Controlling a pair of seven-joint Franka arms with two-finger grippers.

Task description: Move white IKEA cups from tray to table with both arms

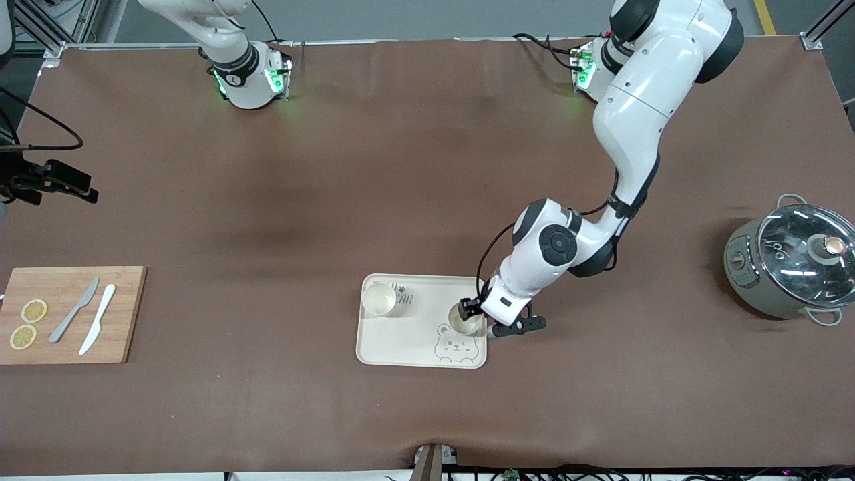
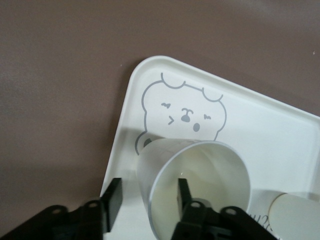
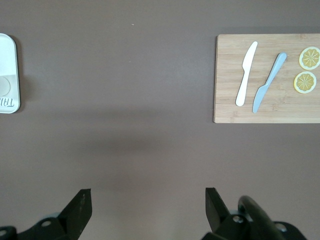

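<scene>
grey floor (image 1: 427,17), perhaps concrete, metal framing (image 1: 40,30)

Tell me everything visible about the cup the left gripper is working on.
The cup is a small, plain cream-white handleless tumblers, tapered, round-rimmed, empty, looks like plastic. It stands on the tray at the bear drawing, toward the left arm's end. The left gripper straddles its wall: one of the fingers inside the rim, the other outside.

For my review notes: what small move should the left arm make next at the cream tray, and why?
Probably finish closing the left gripper on the wall of the small cream-white cup on the cream bear-face tray: one finger is inside the rim, the other outside, with a gap left. The right gripper waits open over the brown table.
</scene>
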